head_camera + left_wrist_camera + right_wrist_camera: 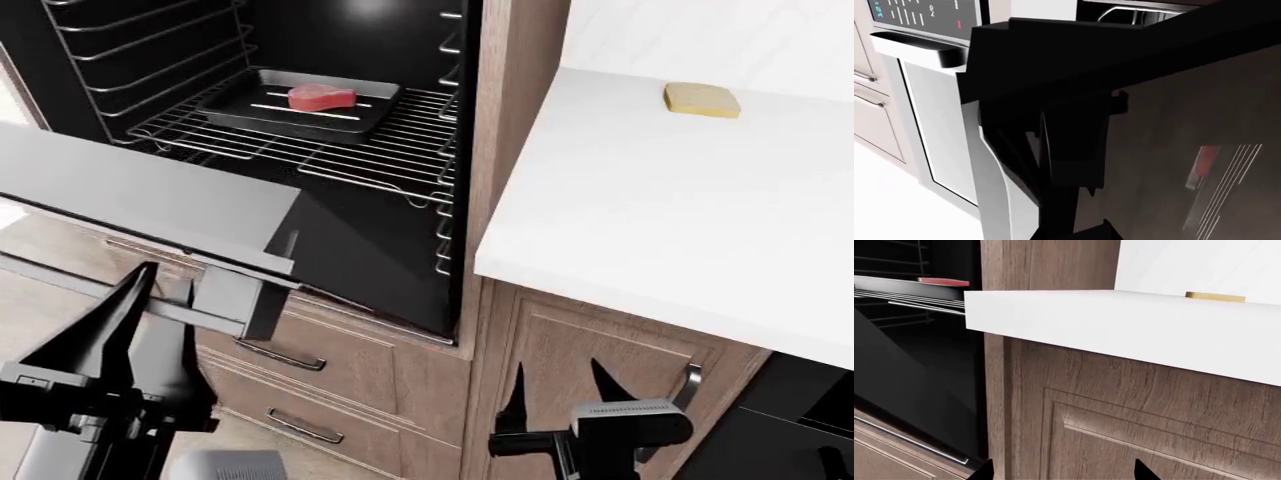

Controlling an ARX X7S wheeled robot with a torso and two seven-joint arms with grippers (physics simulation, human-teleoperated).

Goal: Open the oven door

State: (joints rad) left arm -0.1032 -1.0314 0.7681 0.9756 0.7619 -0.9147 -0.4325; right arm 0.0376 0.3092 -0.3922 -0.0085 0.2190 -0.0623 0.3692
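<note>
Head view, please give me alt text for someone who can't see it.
The oven door hangs open and lowered, exposing wire racks and a tray holding a red piece of meat. The left pincer sits by the door's handle, the right pincer idles before a wooden cabinet under a white counter.

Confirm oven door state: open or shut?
Open. The oven door is swung partway down, exposing the wire racks and a tray inside the cavity.

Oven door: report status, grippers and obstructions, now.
Left gripper nearly closed, at the oven door's front edge. Right gripper open, idle by the cabinet. Door swung partway down, racks and tray exposed. Nothing blocking.
</note>
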